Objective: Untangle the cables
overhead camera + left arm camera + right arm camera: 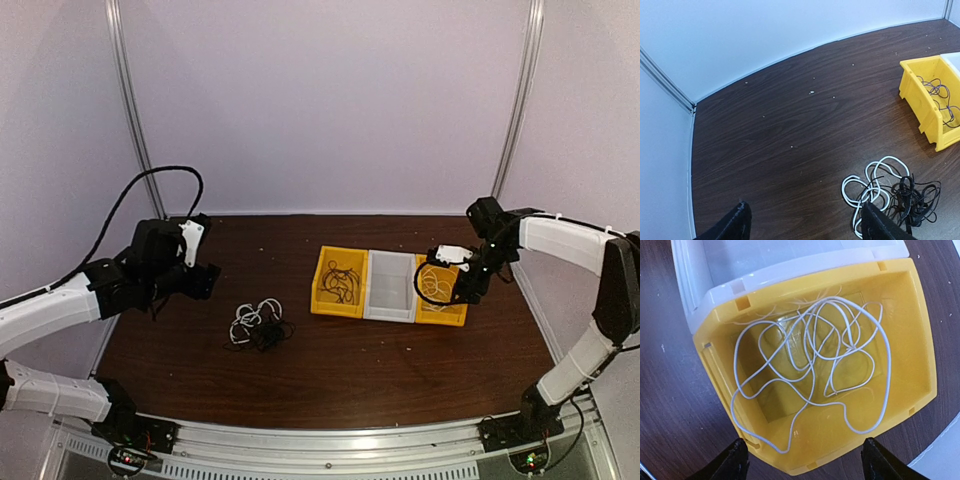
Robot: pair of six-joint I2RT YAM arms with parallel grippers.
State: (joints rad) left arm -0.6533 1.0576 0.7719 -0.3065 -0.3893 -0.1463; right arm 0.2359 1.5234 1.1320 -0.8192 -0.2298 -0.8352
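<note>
A tangle of white and black cables [258,325] lies on the brown table, also low right in the left wrist view as cables [890,192]. My left gripper [200,272] [805,225] hovers open up and left of it, nothing between its fingers. A thin white cable [810,355] lies loosely coiled inside the right yellow bin [441,287] [920,340]. Above that bin my right gripper [462,285] [802,460] stands open and empty. Dark cables rest in the left yellow bin [340,282] [927,107].
A white bin [391,286] [765,265] sits between the two yellow ones. Pale walls with metal posts enclose the table on the back and sides.
</note>
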